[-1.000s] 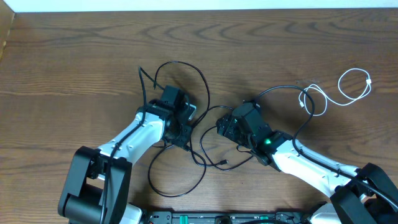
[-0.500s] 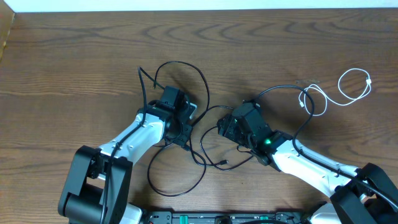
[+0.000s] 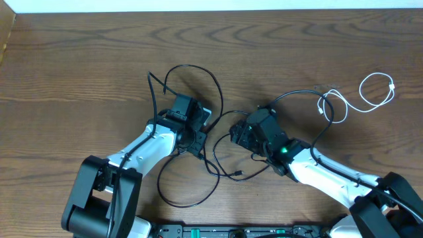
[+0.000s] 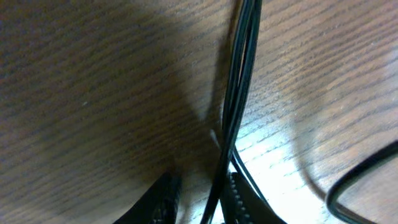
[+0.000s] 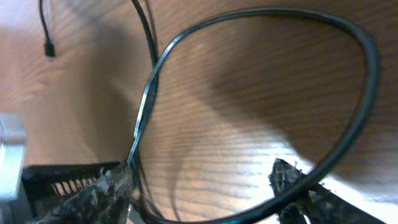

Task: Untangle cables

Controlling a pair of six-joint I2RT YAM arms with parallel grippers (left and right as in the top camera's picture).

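Note:
Black cables [image 3: 215,89] lie tangled in loops at the table's middle, with a plug end [image 3: 239,175] toward the front. My left gripper [image 3: 200,129] sits on the tangle. In the left wrist view one black strand runs between its fingertips [image 4: 163,200], close against the right one, with a gap to the left one. My right gripper [image 3: 236,135] faces it, open wide; a black loop [image 5: 348,134] crosses in front of both its fingers [image 5: 102,193]. The white cable [image 3: 370,96] lies coiled at the right, apart from both grippers.
Another black cable [image 3: 297,94] arcs from the right gripper toward the white cable's near end [image 3: 324,106]. A big black loop [image 3: 188,198] lies near the front edge beside the left arm [image 3: 142,149]. The table's pale back edge [image 3: 211,5] runs along the top.
My left gripper has barely moved on the tangle. The right gripper and the white cable have stayed put.

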